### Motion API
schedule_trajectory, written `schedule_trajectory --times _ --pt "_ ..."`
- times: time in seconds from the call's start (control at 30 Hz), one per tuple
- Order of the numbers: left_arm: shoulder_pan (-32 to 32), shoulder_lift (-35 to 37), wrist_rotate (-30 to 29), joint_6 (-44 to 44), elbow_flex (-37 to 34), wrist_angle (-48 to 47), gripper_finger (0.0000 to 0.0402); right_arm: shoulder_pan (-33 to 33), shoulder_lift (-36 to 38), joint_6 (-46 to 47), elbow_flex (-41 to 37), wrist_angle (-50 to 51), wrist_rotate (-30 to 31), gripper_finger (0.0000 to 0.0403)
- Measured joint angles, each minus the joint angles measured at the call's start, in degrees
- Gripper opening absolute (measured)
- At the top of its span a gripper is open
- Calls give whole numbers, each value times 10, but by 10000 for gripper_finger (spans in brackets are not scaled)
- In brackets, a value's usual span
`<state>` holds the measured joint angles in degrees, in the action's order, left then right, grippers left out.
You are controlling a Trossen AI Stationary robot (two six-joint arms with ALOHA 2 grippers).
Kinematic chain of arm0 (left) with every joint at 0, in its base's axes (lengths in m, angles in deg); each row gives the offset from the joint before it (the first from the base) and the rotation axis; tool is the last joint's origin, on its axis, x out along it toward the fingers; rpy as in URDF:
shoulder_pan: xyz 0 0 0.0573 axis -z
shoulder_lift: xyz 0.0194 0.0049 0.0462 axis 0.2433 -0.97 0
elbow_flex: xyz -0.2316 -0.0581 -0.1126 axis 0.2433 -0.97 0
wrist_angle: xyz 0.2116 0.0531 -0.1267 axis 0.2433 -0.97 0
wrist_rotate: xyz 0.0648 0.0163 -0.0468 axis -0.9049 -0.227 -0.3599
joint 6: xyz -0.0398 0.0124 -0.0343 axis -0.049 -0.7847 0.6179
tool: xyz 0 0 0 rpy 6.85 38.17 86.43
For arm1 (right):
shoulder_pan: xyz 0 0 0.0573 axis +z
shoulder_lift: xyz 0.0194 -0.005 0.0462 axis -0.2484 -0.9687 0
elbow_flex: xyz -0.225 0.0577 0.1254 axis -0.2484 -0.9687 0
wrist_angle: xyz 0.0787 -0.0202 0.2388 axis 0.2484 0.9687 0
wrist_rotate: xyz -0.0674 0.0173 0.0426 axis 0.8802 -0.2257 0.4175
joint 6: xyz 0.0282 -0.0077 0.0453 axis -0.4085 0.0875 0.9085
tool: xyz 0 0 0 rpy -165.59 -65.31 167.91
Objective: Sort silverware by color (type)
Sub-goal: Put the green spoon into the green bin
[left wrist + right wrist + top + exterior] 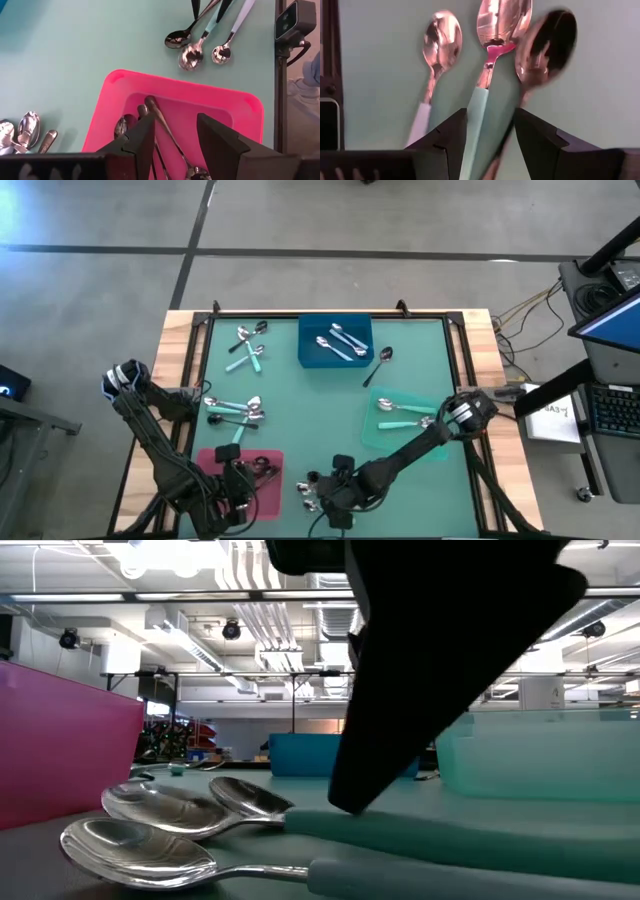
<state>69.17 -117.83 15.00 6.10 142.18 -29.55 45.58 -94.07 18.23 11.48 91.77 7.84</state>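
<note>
By table: white sheet [556,420] (writing unreadable)

mat centre [300,395] free, spoon clusters [235,410] left, trays [335,342] rear & right

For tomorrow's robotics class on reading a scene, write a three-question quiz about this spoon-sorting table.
1. True or false: the blue tray holds all-silver spoons.
2. Which tray is the left gripper over? A. green B. pink C. blue
3. Fill in: the right gripper stands open above a spoon with a ____ handle.

Key
1. False.
2. B: the pink tray, with dark-handled spoons inside, lies under its open fingers.
3. Teal: the teal-handled spoon lies between its fingers, not yet gripped.
</note>
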Motion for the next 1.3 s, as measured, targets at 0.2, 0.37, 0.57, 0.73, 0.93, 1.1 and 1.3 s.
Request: schedule_trajectory --times 0.2,0.37,0.57,0.73,0.93,1.1,1.3 --pt "0 0 -1 0 0 1 131 1 -13 -13 26 28 3 155" --pt "1 0 -1 0 0 1 131 2 1 -13 26 28 23 155" --pt "1 0 0 0 0 1 131 2 3 -12 24 29 33 155" --pt "1 0 0 0 0 5 131 2 3 7 23 34 34 155" --pt "2 0 0 -3 0 6 131 18 3 46 23 33 32 155" --pt "2 0 0 -15 0 8 131 26 3 65 16 21 33 154" --pt "3 0 0 -16 -1 10 131 30 -21 77 13 12 32 154"
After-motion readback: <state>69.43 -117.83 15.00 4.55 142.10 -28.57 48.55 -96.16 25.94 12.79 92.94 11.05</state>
